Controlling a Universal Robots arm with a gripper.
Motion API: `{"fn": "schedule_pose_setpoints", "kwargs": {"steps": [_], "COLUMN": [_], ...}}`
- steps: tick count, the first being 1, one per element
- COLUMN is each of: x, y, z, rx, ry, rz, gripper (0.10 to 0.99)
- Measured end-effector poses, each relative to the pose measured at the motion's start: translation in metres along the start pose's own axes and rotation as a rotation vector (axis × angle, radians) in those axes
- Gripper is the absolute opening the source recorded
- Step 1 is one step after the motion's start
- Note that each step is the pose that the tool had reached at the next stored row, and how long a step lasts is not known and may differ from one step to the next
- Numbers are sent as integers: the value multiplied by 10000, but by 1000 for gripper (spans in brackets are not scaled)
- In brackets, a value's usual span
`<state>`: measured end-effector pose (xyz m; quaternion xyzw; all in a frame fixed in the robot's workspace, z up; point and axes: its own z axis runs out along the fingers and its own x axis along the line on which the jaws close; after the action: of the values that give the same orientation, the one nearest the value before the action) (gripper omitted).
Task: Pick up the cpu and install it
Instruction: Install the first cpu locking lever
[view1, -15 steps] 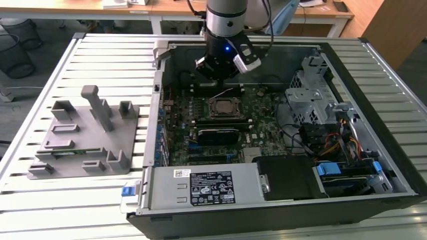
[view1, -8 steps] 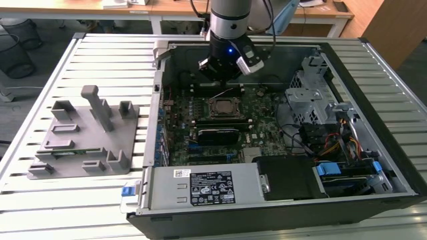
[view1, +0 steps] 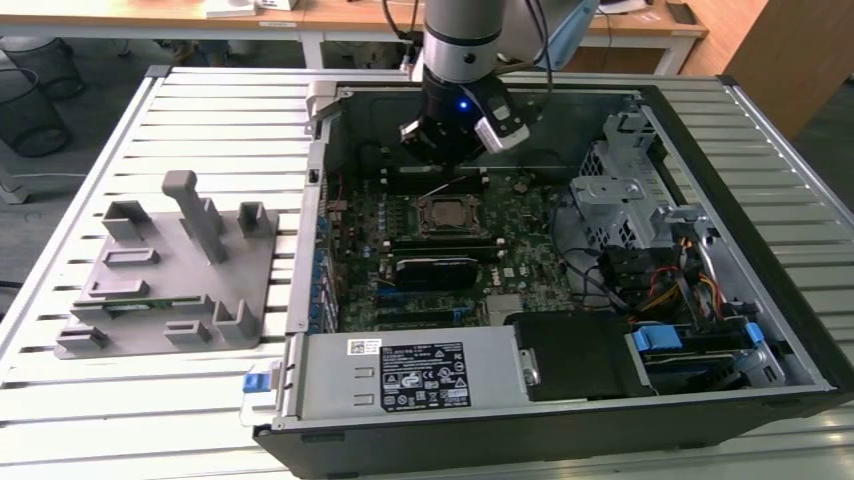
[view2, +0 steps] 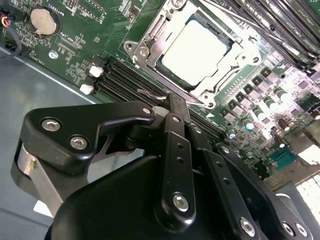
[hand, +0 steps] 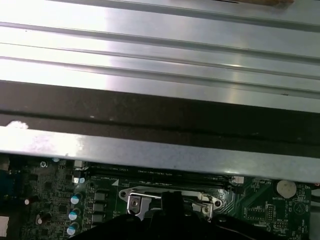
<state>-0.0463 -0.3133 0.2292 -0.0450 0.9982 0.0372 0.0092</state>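
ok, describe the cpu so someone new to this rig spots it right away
Start at the open computer case on the slatted table and find the green motherboard on its floor. Near the board's middle, just below the gripper in the exterior view, sits a metal socket frame. The cpu lies inside it: a flat, pale silvery square, unlike the black heatsink block beside it.

**Case wall and upper motherboard region**

Ribbed silver table slats (hand: 160, 45) run across the far part of the scene; nearer lies the black case wall (hand: 160, 120), then its bright metal flange (hand: 150, 152); beyond the flange sits the green motherboard (hand: 265, 210); a round coin cell battery (hand: 286, 188) lies on it; a silver socket frame (hand: 172, 200) shows beside capacitors (hand: 75, 200); dark gripper body (hand: 165, 230) overlaps the frame.
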Motion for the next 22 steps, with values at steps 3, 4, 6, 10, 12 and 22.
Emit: {"fn": "schedule_pose_setpoints", "kwargs": {"steps": [3, 4, 6, 10, 12, 22], "x": [-12, -18, -28, -42, -50, -116], "y": [15, 22, 35, 45, 49, 55], "z": [9, 12, 21, 43, 55, 121], "rx": [-1, -1, 0, -1, 1, 0], "ry": [-1, -2, -1, -3, -3, -5], "rz": [1, 0, 0, 15, 39, 45], "gripper": [106, 106, 106, 106, 106, 106]}}
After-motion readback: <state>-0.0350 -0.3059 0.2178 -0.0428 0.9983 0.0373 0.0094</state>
